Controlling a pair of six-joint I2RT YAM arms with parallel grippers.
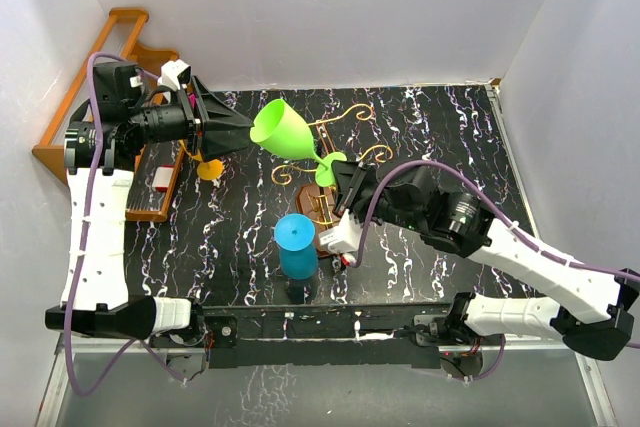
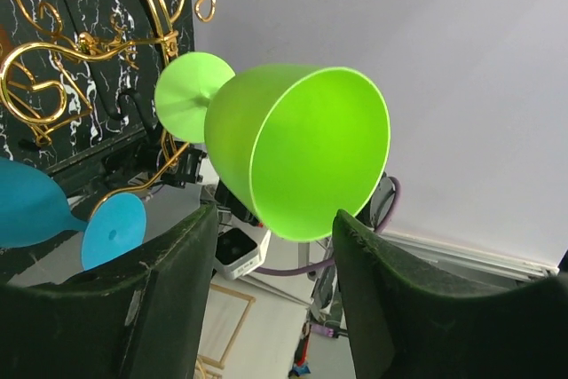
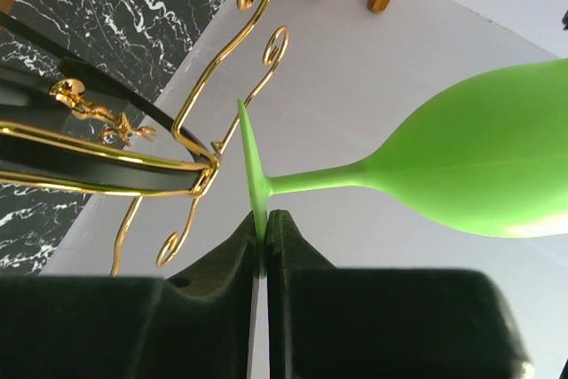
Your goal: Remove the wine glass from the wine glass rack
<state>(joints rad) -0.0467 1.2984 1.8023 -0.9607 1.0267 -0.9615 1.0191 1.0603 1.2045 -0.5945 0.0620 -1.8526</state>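
My left arm runs up the left side, wrist bent rightward, left gripper (image 1: 243, 132) half open. My right arm reaches in toward centre, right gripper (image 3: 264, 228) pinched tight on the wine glass (image 3: 461, 166) foot.

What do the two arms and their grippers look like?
The left arm and the right arm have white links with black joints and bases. A purple cable runs along each. The left gripper and the right gripper each have two broad, matte black fingers.
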